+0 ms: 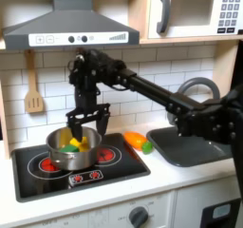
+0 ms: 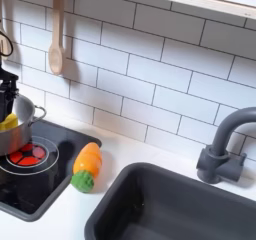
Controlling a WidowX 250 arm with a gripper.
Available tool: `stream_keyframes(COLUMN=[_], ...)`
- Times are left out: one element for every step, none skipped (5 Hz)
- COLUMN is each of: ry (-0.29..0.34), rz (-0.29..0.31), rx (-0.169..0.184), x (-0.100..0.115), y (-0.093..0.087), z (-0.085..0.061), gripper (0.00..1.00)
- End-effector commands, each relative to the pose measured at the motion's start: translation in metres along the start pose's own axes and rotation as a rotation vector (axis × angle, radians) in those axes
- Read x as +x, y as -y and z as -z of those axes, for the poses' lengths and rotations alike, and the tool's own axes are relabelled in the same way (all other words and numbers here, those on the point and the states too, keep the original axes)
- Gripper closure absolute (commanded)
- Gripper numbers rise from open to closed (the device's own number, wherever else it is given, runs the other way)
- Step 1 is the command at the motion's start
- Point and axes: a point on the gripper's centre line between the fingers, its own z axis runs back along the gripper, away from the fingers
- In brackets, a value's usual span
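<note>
On the stove (image 1: 57,175), the steel pot (image 1: 68,152) sat between the two burners holding a yellow item (image 1: 74,142). The gripper (image 1: 82,127) hung spread above its rim at twelve o'clock, pinching nothing. A low descent risked a finger striking the rim and tipping the pot toward the toy carrot (image 1: 138,141) at three o'clock.

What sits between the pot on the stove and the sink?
A toy carrot lies on the counter between the pot and the sink, seen in both exterior views.
</note>
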Motion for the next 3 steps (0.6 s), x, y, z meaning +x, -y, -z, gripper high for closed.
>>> stream_keyframes(ry=[0.000, -0.006, 0.006], rz=[0.045, 0.052, 0.067], rx=[-0.003, -0.003, -0.002], x=[-0.007, -0.009, -0.011], y=[0.030, 0.035, 0.043], z=[0.001, 0.004, 0.001], gripper=[0.00, 0.00, 0.00])
